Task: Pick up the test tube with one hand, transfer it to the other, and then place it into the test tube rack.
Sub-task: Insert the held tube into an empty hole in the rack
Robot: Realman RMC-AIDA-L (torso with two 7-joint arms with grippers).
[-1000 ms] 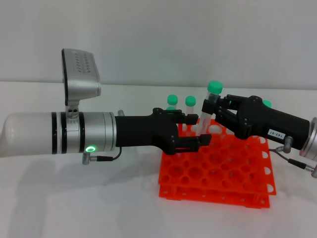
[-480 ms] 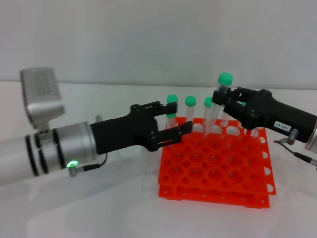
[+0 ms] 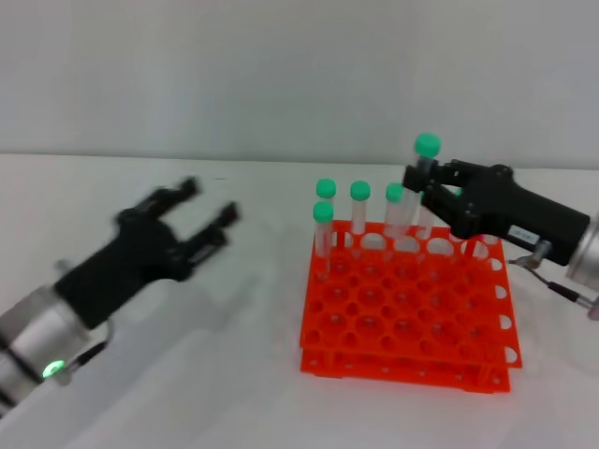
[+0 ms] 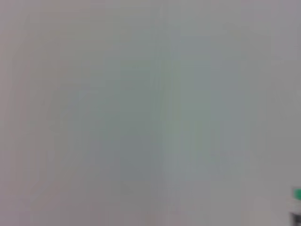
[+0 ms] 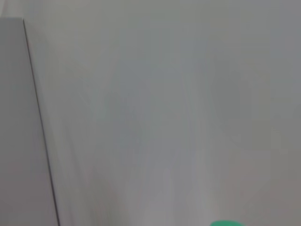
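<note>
While wrist views show wall, right tool (image 3: 423, 187) grips test tube (image 3: 424, 182); left tool (image 3: 198, 208) gapes empty.

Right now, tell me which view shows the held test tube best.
The head view: the test tube stands nearly upright in the right gripper over the test tube rack. The right wrist view catches only its green cap; the left wrist view shows just a green speck.

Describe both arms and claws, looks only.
Left claw: black, two-fingered, on a silver-white arm with black bands and a green lit ring. Right claw: black, two-fingered, small white label on its body, silver-white arm, thin dark cable at the wrist.
</note>
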